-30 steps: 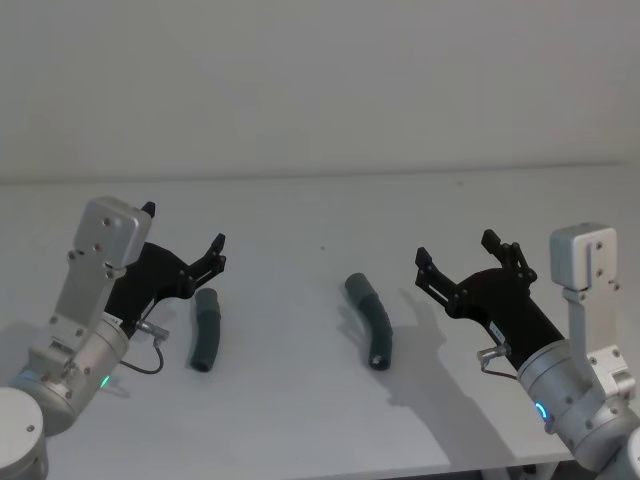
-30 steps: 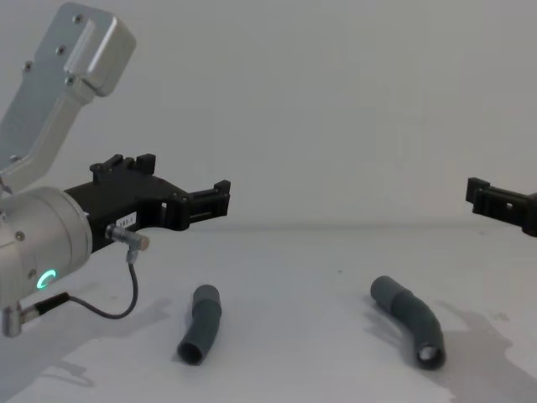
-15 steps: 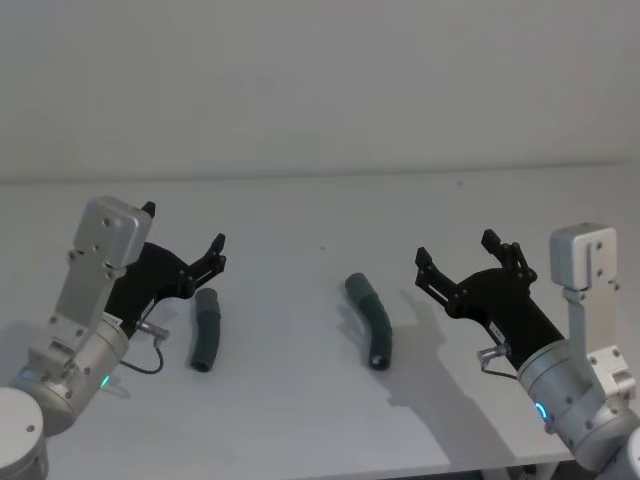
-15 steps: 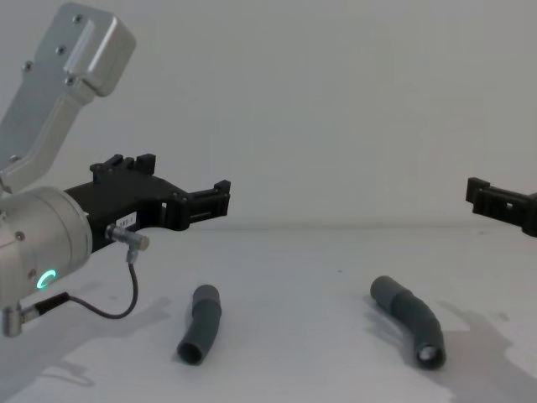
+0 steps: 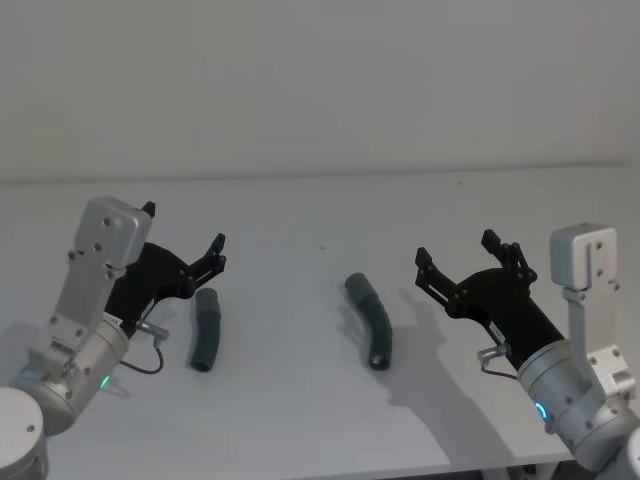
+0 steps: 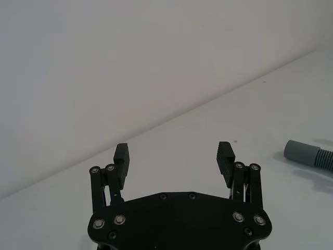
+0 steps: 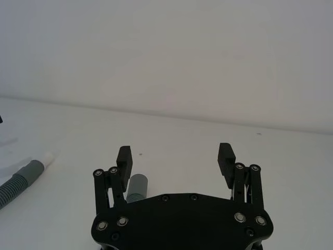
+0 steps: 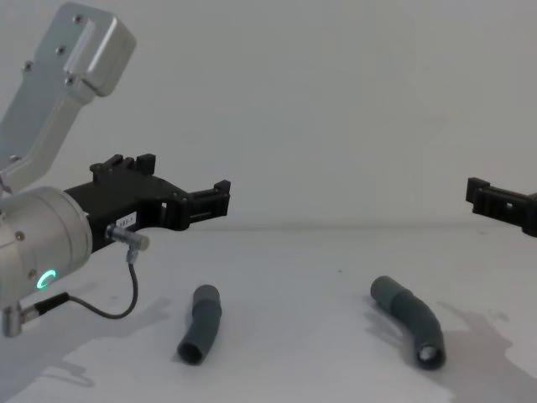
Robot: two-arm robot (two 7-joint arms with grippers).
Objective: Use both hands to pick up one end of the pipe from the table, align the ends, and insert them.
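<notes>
Matt, smooth white on the table (image 5: 300,420), without sheen. Dull dark-grey, rubbery-looking on the left pipe piece (image 5: 206,330) and the right pipe piece (image 5: 372,318): ribbed along the middle, smooth at each cuff (image 6: 301,151). Matt black and hard-looking on the left gripper (image 5: 184,226) and right gripper (image 5: 456,248), with small shiny metal screw heads (image 6: 119,219). Satin silver metal on the arms (image 5: 85,360).
</notes>
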